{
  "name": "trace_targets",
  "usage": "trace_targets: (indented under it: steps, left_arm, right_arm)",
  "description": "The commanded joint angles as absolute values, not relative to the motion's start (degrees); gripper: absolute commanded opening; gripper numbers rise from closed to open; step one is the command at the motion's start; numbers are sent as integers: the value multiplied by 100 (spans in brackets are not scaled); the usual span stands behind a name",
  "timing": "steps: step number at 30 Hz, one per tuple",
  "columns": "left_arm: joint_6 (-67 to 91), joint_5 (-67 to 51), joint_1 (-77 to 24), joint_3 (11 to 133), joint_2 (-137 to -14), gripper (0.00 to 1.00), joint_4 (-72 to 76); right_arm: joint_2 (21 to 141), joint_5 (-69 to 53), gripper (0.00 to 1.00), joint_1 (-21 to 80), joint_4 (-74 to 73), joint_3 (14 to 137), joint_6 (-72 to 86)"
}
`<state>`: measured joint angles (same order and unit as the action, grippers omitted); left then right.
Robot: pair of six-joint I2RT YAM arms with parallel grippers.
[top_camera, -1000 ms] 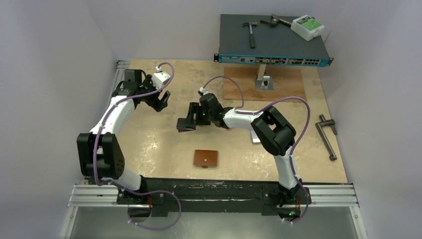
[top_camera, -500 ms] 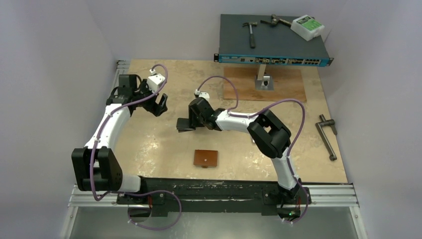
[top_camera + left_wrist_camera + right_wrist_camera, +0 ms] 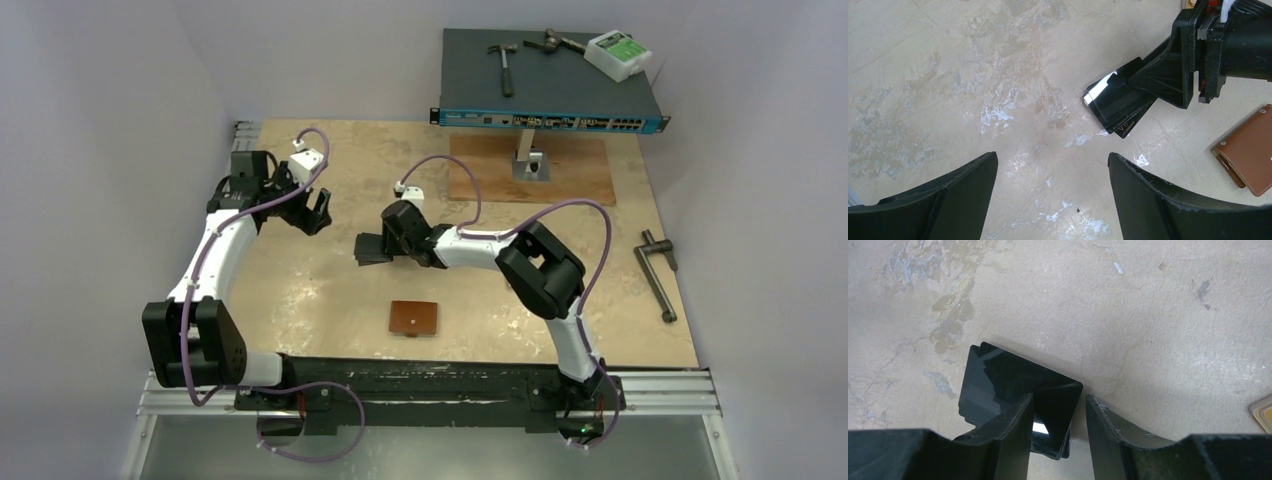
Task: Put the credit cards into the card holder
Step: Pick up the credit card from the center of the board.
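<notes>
Glossy black credit cards [image 3: 993, 382], slightly fanned

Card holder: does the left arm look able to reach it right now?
Probably yes. The card holder lies uncovered, the left gripper is open and empty, and the right gripper, at the black cards, sits beside the path, not across it.

A small stack of glossy black credit cards [image 3: 366, 250] lies flat and slightly fanned near the middle of the table [image 3: 300, 290], well apart from the brown leather card holder [image 3: 414, 319], which lies flat and folded shut nearer the front edge.
</notes>
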<state>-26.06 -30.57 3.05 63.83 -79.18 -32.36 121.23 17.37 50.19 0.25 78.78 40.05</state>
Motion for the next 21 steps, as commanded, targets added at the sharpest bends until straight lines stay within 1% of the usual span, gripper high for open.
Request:
trace_targets:
  steps: [1, 11, 19, 21]
  left_arm:
    - [-2509, -3221, 360, 6371, -7783, 81, -3204]
    - [-2470, -3197, 360, 6293, -7814, 81, -3163]
    - [-2487, -3164, 358, 6285, -7809, 80, -3179]
    - [-2487, -3172, 360, 6285, -7798, 80, -3181]
  right_arm:
    - [12300, 2193, 38, 4939, -1089, 7342, 3933]
    - [11969, 2216, 33, 4840, -863, 7040, 4148]
    - [11670, 1609, 25, 4562, -311, 6539, 4564]
    - [11585, 1505, 25, 4508, -193, 6438, 4615]
